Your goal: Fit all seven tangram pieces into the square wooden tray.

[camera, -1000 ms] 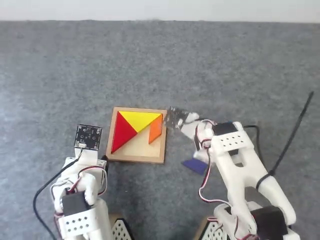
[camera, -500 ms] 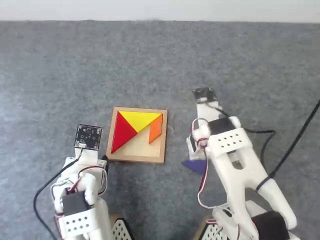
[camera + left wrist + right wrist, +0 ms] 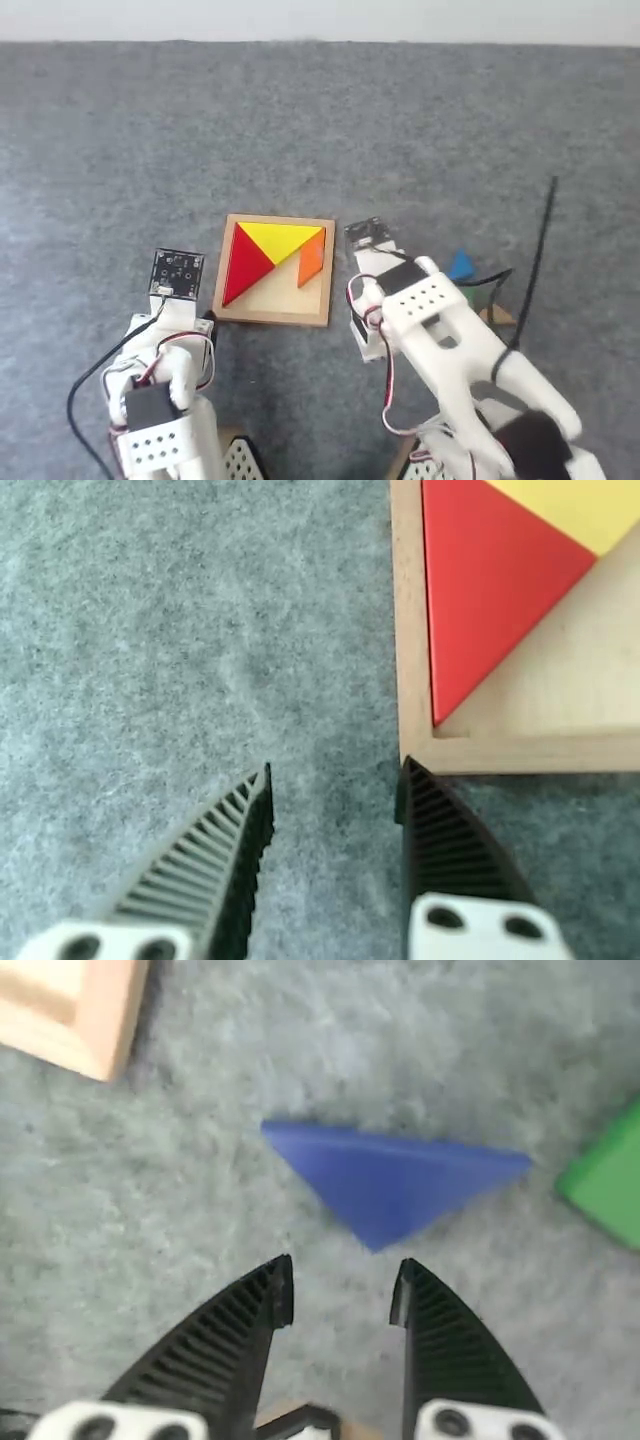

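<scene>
Lining up the next piece for the tray (image 3: 272,318)
Left gripper (image 3: 335,775) sits half open by the tray corner; right gripper (image 3: 340,1275) hovers, fingers narrowly apart, over the blue triangle (image 3: 395,1185) lying flat nearby. Looks light, stiff and thin, so I'd pinch two straight edges. Fuzzy grey carpet (image 3: 120,130) should stop sliding.

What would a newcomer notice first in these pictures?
The wooden tray in the middle of the table draws the eye, with a red triangle, a yellow triangle and an orange piece bright inside it. Outside it, a blue triangle lies loose just ahead of the open right gripper, with a green piece beside it.
</scene>
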### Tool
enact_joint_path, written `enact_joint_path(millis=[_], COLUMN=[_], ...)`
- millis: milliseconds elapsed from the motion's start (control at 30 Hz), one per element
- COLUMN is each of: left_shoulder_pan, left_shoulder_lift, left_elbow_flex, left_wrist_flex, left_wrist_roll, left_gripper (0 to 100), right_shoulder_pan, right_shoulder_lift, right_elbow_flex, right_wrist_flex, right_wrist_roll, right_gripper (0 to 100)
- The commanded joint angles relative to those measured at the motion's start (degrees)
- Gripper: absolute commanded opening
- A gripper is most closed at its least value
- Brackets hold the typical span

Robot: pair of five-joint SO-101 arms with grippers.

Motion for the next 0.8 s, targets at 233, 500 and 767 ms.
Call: enact_joint_path(millis=[233,500,767], left_shoulder_pan=[-0.35,-0.35,-0.35], left_shoulder_lift=[-0.79,-0.79,-0.79], left_elbow_flex=[-0.48,-0.48,-0.48], left_wrist_flex=[0.35,0.35,0.35], left_wrist_roll=[-0.35,-0.35,-0.35], left_gripper=[20,20,20], right_shoulder_pan=[8.84,14.29,14.02], right_shoulder_lift=[11.38,11.47,11.30], right_elbow_flex=[-2.11,-10.02,-11.25], right_wrist_flex=[-10.95,-10.95,-11.47], right_wrist_roll=[16.53,36.40,54.51], right_gripper=[17.7,17.7,17.7])
